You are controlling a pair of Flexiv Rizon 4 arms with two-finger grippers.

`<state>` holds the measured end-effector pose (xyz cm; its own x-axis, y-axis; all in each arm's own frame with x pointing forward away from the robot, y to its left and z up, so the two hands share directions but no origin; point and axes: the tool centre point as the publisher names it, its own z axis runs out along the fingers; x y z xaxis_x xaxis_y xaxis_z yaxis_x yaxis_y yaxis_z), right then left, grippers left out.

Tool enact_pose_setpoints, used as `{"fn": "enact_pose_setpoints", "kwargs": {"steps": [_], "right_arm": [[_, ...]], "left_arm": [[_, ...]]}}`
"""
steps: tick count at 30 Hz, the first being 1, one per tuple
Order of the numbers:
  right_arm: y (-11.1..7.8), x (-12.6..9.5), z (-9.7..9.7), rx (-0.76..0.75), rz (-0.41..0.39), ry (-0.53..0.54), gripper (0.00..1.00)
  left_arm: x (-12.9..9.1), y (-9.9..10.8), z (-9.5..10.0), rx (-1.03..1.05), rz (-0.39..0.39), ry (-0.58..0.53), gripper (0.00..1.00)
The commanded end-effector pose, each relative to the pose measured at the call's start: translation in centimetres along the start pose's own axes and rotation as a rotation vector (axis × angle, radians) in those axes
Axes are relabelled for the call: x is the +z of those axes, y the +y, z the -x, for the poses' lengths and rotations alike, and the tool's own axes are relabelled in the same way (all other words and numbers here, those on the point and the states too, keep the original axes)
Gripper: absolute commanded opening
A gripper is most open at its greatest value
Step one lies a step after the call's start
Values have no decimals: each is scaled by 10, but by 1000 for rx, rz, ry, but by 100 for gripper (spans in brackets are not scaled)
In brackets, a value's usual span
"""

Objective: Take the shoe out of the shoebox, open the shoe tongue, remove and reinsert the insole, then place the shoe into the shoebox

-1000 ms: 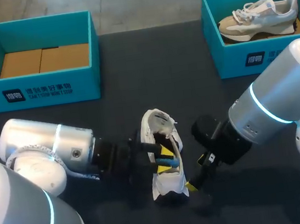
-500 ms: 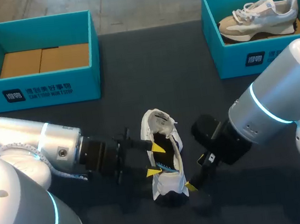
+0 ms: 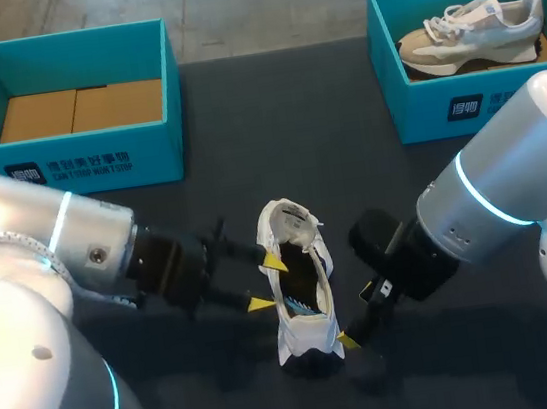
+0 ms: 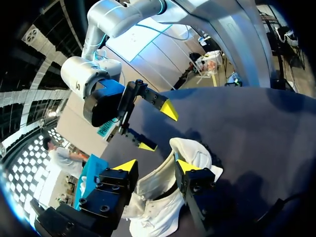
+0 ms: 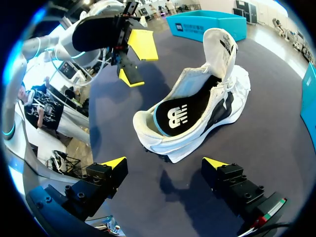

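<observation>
Head view: the white shoe (image 3: 300,287) stands upright on its sole on the table, outside both boxes, with its heel toward the robot. Its upper looks soft and crumpled, with a thick pale sole underneath. The tongue (image 5: 223,45) is pulled up and forward, so the mouth gapes wide. Inside lies a flat, dark insole (image 5: 183,112) with a white mark and a light blue edge, seated in the shoe.

The left gripper (image 3: 267,284) comes in from the shoe's left side with its fingers spread apart and nothing between them. Its yellow tips are just beside the shoe's left wall, and whether one brushes it cannot be told. In the left wrist view the shoe lies ahead of and below those parted fingers. The right gripper (image 5: 164,162) is also wide open and holds nothing; the heel sits just ahead of it, apart from both tips.

The table (image 3: 274,134) is dark, matte and smooth. At its far left stands a teal shoebox (image 3: 67,166) with rigid cardboard walls and a brown cardboard floor. At the far right, a second teal shoebox (image 3: 443,112) holds a beige and white sneaker (image 3: 473,32) with white laces.
</observation>
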<state>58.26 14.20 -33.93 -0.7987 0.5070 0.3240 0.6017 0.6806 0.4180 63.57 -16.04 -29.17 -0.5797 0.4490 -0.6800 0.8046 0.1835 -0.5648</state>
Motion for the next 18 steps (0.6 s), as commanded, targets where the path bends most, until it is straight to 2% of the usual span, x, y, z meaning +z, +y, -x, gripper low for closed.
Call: {"fn": "enact_pose_setpoints", "kwargs": {"steps": [1, 6, 10, 16, 18], "right_arm": [[-1, 0, -1, 1, 3, -2, 100], [-2, -11, 1, -13, -5, -1, 100], [-8, -32, 7, -31, -6, 9, 100], [-22, -63, 25, -62, -22, -1, 100], [-27, -74, 31, -79, -6, 13, 100]], "left_arm": [[-7, -5, 9, 9, 19, 59, 48], [-8, -5, 14, 30, 36, 142, 47], [-8, -7, 17, 50, 54, 233, 47], [-6, -13, 24, 107, 84, 393, 44], [-4, -15, 26, 123, 91, 450, 43]]}}
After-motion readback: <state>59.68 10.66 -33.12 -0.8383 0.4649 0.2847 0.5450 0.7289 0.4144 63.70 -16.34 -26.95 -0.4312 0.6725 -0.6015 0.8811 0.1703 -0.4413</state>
